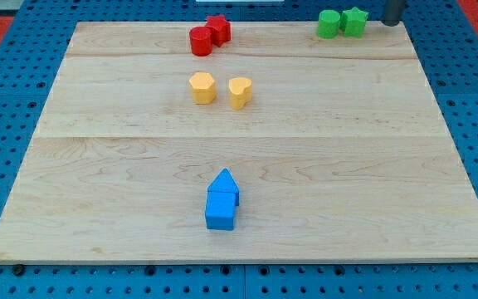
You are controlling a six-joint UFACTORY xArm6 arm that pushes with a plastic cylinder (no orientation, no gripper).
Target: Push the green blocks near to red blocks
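Two green blocks sit touching at the view's top right: a rounded green block (329,24) and a green star-like block (354,21) to its right. Two red blocks sit touching at the top centre: a red cylinder (201,41) and a red star-like block (217,29) behind it. My tip (391,22) is at the top right edge of the board, just to the right of the green blocks, a small gap from the green star-like block.
A yellow hexagonal block (202,87) and a yellow heart-like block (240,92) lie below the red ones. Two blue blocks (221,200) lie together low in the middle. The wooden board (98,183) rests on a blue pegboard.
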